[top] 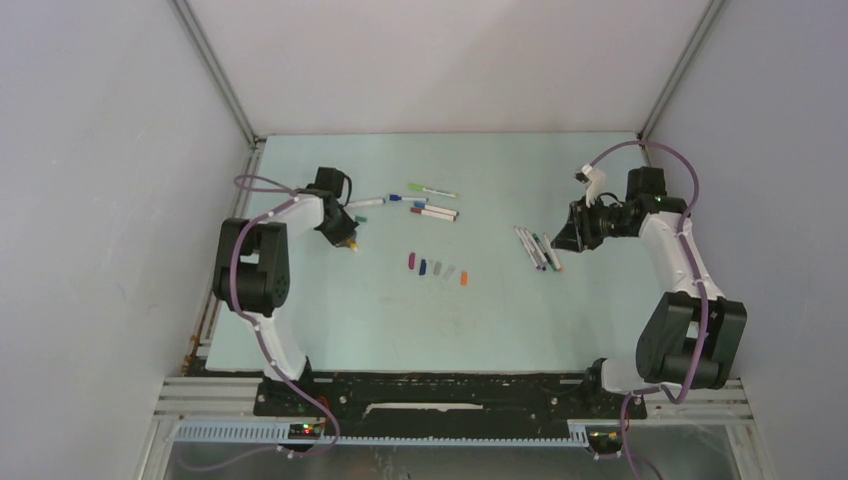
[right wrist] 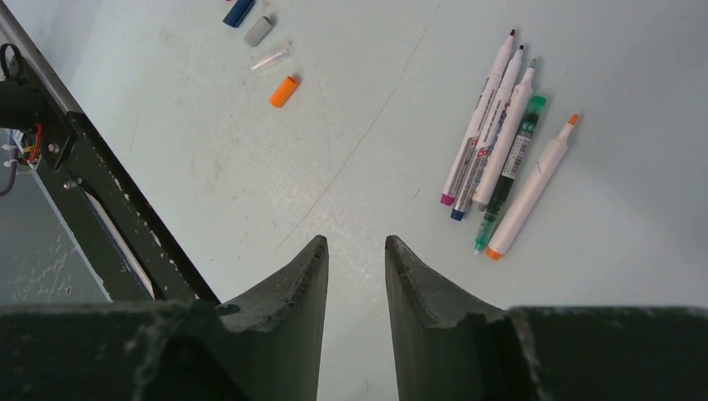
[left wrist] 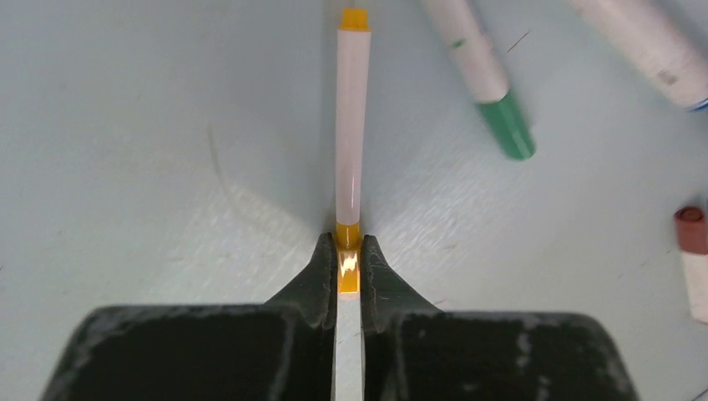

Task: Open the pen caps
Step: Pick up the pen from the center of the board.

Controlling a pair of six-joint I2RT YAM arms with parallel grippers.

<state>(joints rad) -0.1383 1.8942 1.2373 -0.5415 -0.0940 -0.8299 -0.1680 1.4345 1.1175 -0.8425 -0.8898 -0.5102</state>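
Observation:
My left gripper (left wrist: 349,261) is shut on the yellow cap (left wrist: 348,271) at the near end of a white-barrelled pen (left wrist: 351,125), which points straight away from the fingers. From above, the left gripper (top: 350,243) is low over the table's left side. A row of loose pen caps (top: 437,267) lies mid-table, with the orange cap (right wrist: 284,91) at its end. Several uncapped pens (right wrist: 501,142) lie side by side near my right gripper (right wrist: 356,244), which stands open and holds nothing.
Capped pens (top: 432,205) lie at the back, right of the left gripper: a green-capped one (left wrist: 484,79), a blue-ended one (left wrist: 643,42) and a red-capped one (left wrist: 691,251). The black frame rail (right wrist: 108,209) runs along the table's near edge. White walls enclose the table (top: 380,320).

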